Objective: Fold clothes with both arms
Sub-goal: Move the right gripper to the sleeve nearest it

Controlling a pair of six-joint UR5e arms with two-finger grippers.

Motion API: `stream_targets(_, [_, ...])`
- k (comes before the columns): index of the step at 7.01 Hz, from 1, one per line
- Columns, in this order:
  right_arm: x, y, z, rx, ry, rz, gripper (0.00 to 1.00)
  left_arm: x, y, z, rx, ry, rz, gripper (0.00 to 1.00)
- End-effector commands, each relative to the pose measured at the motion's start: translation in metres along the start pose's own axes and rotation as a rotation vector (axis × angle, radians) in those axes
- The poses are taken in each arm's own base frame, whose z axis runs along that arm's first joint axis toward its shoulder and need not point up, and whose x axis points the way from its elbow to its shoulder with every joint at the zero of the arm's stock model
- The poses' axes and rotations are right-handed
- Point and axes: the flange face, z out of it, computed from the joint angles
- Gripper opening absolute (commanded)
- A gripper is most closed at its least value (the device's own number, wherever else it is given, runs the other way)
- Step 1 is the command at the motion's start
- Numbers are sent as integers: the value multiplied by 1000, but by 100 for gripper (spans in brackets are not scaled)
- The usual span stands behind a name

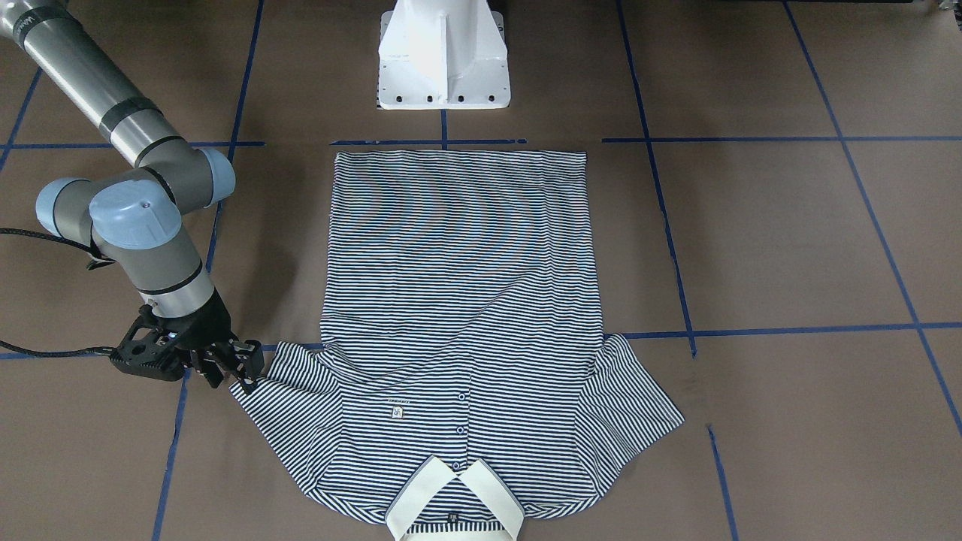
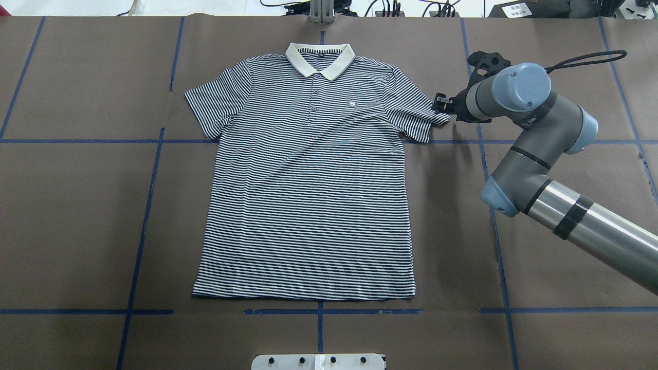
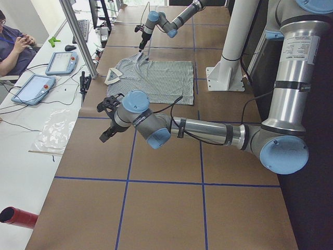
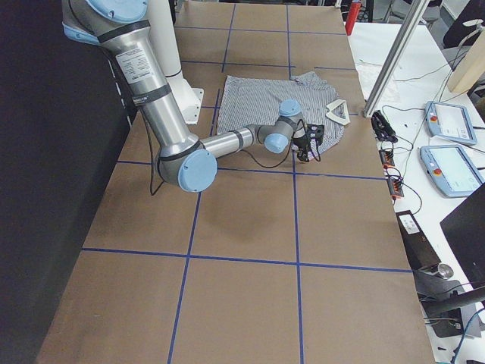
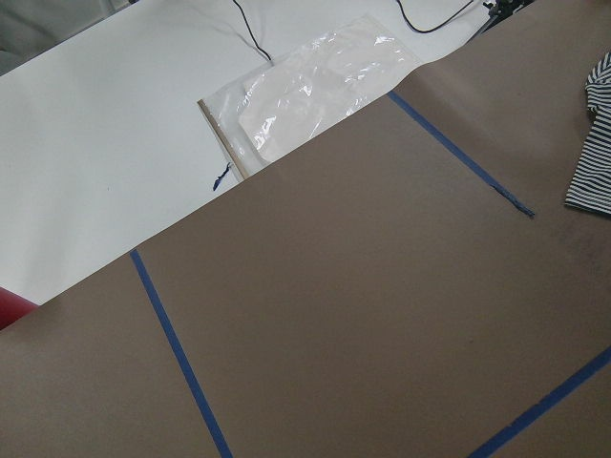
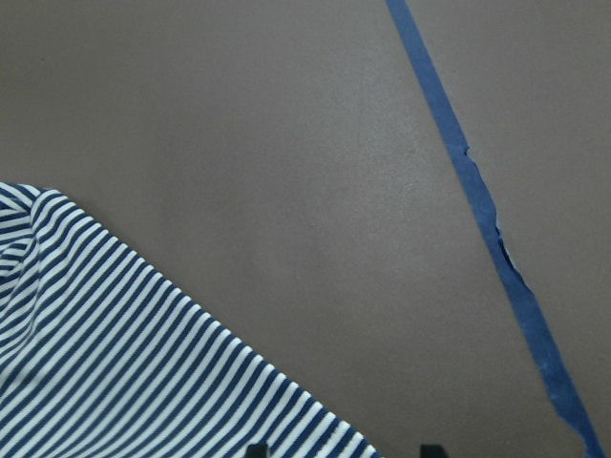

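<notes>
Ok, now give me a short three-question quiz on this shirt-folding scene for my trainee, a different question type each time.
1. True or false: the striped polo shirt is already folded in half.
2. Short answer: which part of the shirt is the right gripper at?
3. Pick one. The right gripper is: A open, B shut on the collar, C out of every view.
Key: 1 false, it lies spread flat; 2 the sleeve on the robot's right; 3 A.

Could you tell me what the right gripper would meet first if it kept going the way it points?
Most likely the sleeve hem of the polo shirt, just ahead of the right gripper; if it tilts steeper than it looks, the table beside that sleeve.
</notes>
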Motion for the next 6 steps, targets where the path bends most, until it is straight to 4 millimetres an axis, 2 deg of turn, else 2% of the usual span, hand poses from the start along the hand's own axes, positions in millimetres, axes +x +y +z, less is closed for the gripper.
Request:
stream_targets(1, [3,3,7,0,14,-2,60,0,1,0,-1,0,-1,100])
stream_targets(3, [4,4,8,2,18,-2,59,0,1,0,-1,0,-1,100])
stream_targets(4, [3,3,8,3,17,-3,55,0,1,0,-1,0,-1,100])
stream_targets(5, [2,3,8,2,15,-1,42,0,1,0,-1,0,-1,100])
stream_targets(6, [2,3,8,3,15,2,20,0,1,0,-1,0,-1,100])
